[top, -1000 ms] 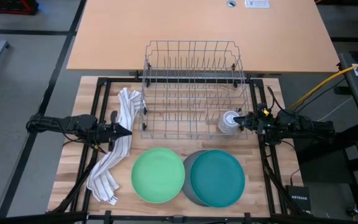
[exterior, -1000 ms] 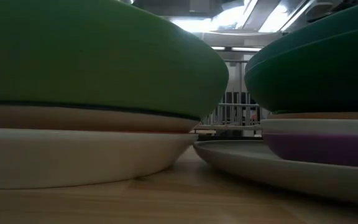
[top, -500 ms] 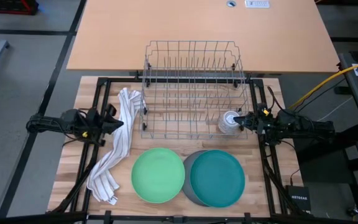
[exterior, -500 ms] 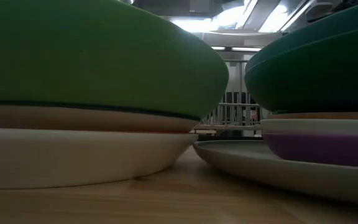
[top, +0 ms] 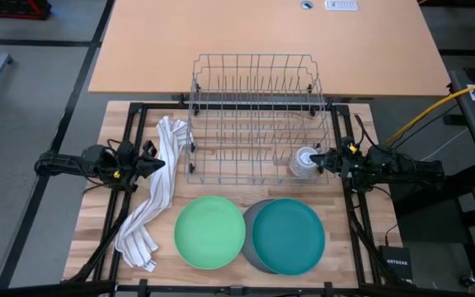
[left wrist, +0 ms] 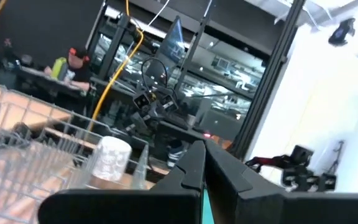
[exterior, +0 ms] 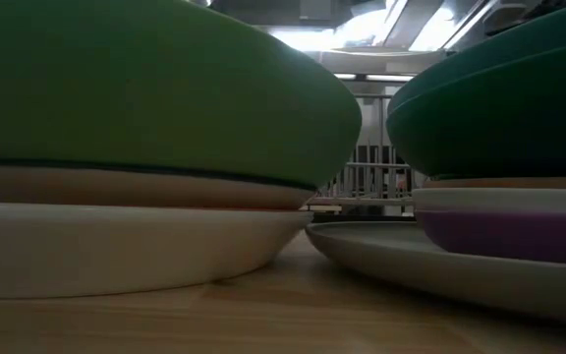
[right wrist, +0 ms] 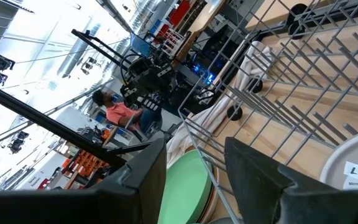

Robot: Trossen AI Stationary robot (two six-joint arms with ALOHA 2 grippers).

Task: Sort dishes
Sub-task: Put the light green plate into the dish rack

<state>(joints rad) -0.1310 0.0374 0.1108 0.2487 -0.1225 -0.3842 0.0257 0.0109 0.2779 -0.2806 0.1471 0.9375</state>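
1. High view: the left gripper (top: pixel 149 162) has risen and tilted up over the towel (top: pixel 157 191), jaws shut and empty. The right gripper (top: pixel 321 160) waits at the rack (top: pixel 254 115), jaws part open, beside the glass cup (top: pixel 303 162). The green plate (top: pixel 209 231) and teal plate (top: pixel 288 235) top two untouched stacks at the near bench (top: pixel 118 124) edge, so sorting has not begun.
2. Low view: nothing has moved; both stacks sit on the bench.
3. Left wrist view: shut jaws point across the rack.
4. Right wrist view: part-open jaws frame rack wires.
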